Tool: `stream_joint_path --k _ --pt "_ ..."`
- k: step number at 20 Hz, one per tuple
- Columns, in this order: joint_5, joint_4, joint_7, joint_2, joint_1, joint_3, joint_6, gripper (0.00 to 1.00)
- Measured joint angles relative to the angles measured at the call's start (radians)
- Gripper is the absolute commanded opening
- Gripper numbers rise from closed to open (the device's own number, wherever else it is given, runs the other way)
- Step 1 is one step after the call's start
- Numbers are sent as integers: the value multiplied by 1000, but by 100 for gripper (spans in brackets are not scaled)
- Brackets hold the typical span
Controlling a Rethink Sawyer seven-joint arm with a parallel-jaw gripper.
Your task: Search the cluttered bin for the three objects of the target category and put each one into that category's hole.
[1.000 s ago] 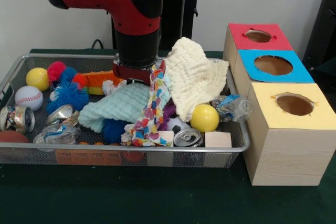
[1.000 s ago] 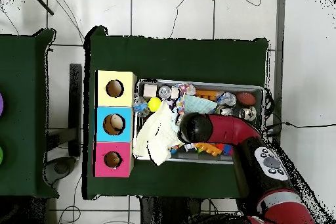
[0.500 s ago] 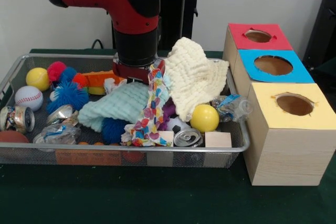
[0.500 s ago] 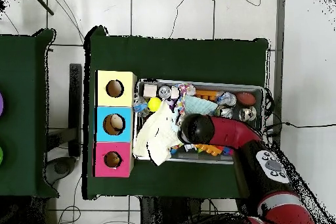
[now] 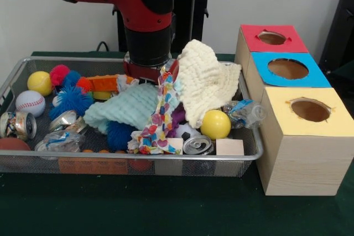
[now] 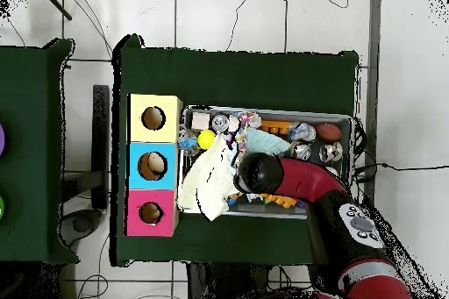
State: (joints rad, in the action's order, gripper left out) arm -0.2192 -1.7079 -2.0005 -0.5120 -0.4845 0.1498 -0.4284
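Gripper (image 5: pixel 148 75) sits low among the bin's (image 5: pixel 138 161) cloths; its jaws are hidden, so grip unclear.

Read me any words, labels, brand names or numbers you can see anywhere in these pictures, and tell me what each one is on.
No text can be read anywhere.
Crushed cans and the upright can in the wire bin: any print is too blurred to read.
Patterned cloth: coloured shapes only, no letters.
Red box, blue box, yellow box: plain tops, no labels.
Robot arm: no legible marking.
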Motion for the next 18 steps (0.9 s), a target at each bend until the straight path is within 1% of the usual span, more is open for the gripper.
stream_joint_path --k 6,10,12,13,15,17,18 --pt "48 -1 0 -2 45 -18 0 100" --pt "49 -7 0 -5 50 -26 0 100" --pt "43 -15 0 -9 35 -24 3 100" --pt "32 -25 0 -14 16 -23 6 100" --pt "-4 -55 0 -29 -41 -22 17 100" --pt "-26 -73 0 -41 -74 -22 19 100" --pt "-50 -93 0 -55 -107 -23 19 100"
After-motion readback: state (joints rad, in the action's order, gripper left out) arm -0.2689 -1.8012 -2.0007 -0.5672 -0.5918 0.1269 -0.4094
